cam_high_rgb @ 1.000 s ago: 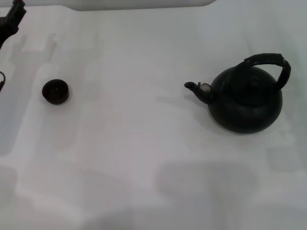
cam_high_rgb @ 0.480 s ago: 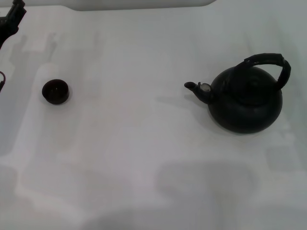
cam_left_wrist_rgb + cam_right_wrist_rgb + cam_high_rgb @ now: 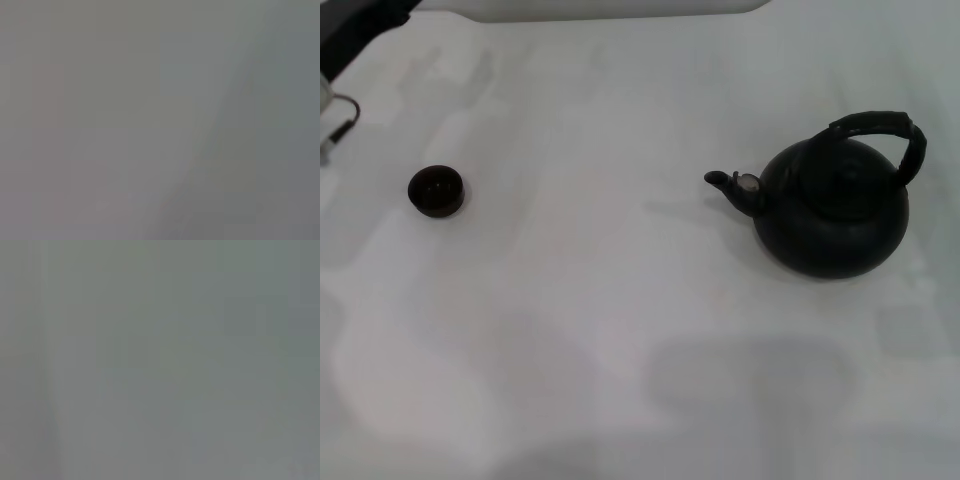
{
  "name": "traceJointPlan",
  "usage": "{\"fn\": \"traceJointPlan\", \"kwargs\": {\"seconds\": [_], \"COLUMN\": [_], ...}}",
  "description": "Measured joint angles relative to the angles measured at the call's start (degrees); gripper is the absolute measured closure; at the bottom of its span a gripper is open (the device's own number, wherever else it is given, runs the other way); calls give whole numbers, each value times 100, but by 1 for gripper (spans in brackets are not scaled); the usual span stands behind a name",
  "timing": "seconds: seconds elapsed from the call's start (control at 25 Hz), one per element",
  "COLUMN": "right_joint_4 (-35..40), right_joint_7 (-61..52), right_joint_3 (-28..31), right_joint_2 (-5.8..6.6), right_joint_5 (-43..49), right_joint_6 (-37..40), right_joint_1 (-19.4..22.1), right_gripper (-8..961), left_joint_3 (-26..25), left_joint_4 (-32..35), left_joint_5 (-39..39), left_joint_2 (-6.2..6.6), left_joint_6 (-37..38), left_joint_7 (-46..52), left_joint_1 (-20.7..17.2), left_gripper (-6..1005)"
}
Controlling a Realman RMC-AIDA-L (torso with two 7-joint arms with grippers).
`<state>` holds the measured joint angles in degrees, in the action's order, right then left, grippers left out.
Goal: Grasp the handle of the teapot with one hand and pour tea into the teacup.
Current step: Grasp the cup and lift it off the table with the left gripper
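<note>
On the smooth white table [image 3: 620, 330], the round matte black teapot [image 3: 832, 215] sits at three o'clock, its thick wrapped hoop handle [image 3: 885, 130] untouched. The tiny dark round teacup [image 3: 436, 191] stands at nine o'clock, well apart. The left arm [image 3: 355, 25] shows at eleven o'clock; grip unknowable.

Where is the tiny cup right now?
In the head view, the teacup sits alone on the robot's left side of the white table, far from the teapot.
</note>
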<state>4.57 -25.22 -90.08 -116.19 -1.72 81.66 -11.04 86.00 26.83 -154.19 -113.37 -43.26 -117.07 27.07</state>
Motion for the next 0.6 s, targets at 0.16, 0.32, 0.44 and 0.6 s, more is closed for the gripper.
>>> {"fn": "traceJointPlan", "kwargs": {"seconds": [0.16,0.32,0.44,0.6], "right_joint_4": [16,14,7,12], "right_joint_7": [0,0,0,0], "right_joint_3": [0,15,31,37], "right_joint_2": [0,0,0,0], "right_joint_5": [-2,-5,-11,-15], "right_joint_6": [0,0,0,-9], "right_joint_1": [-6,-4,-3,-4], "right_gripper": [96,96,96,96], "left_joint_3": [-58,-135,-439,-1380], "left_joint_4": [582,1263,1878,2773], "left_joint_5": [2007,4009,5667,8076], "left_joint_2": [314,587,669,541], "left_joint_6": [501,458,162,-844], "left_joint_7": [1870,3757,5085,6335], "left_joint_1": [174,225,188,170], "left_gripper": [198,195,193,190]}}
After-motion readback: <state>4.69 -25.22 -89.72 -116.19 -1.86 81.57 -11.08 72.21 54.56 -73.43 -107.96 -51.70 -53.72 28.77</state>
